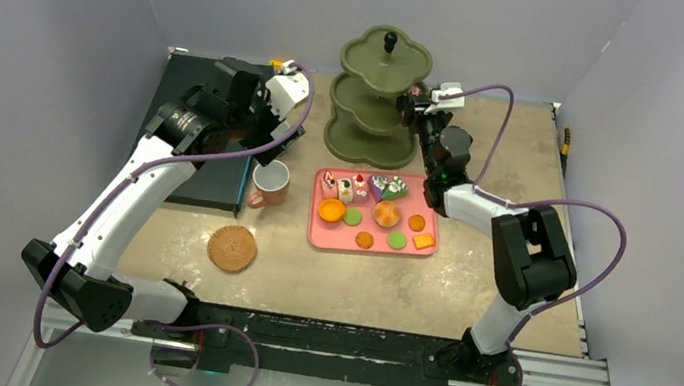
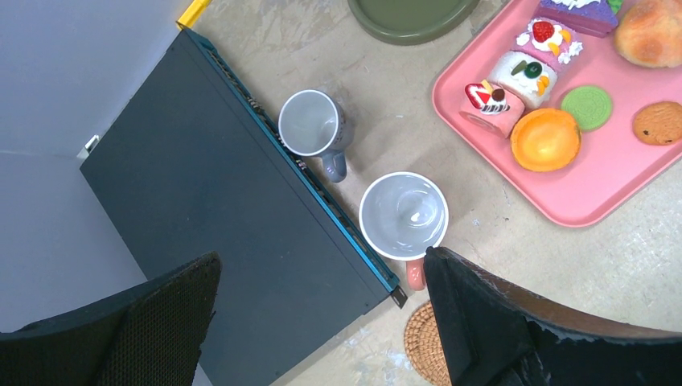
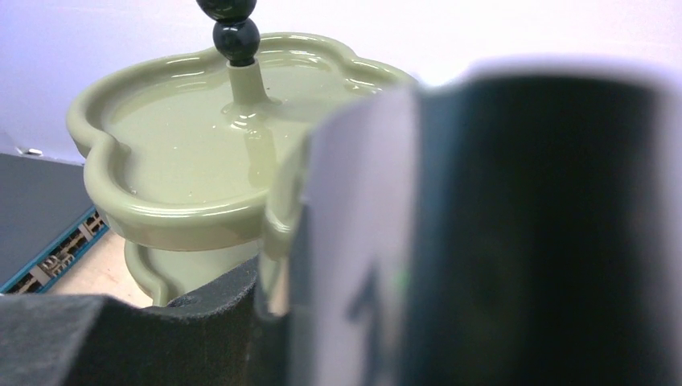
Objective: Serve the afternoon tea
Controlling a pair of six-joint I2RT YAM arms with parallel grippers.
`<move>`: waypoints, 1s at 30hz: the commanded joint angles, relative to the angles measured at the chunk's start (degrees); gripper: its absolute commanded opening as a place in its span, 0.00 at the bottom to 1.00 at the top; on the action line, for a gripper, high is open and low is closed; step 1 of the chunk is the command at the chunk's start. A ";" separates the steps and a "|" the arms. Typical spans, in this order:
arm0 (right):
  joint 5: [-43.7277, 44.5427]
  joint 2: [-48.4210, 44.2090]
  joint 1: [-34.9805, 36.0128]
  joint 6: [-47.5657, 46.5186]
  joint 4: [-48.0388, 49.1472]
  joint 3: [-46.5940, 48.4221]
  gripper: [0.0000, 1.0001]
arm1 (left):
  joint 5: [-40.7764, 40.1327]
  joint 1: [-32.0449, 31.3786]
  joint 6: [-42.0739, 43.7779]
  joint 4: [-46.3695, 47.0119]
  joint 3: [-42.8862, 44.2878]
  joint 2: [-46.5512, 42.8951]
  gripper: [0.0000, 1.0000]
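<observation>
On the flat pink rectangular tray (image 1: pixel 332 238) the small toy sweets (image 1: pixel 331 210) lie unserved, and the olive-green three-tier stand (image 1: pixel 367 60) looks bare — barely begun, I judge. Left gripper (image 2: pixel 322 269) gapes empty over the small grey mug (image 2: pixel 312 122) and larger orange mug (image 2: pixel 404 215); right gripper (image 1: pixel 418 108) is by the stand — its jaws are partly closed.

We see the left arm (image 1: pixel 119 207) and right arm (image 1: pixel 531 255) built of white links and black joints. Purple cables (image 1: pixel 579 203) loop along both; the tool fingers (image 2: pixel 161 322) are matte black.
</observation>
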 commanded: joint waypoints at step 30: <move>2.30 -14.46 2.23 3.21 2.01 -10.75 0.57 | 1.08 0.42 0.82 0.51 -0.01 -1.09 0.96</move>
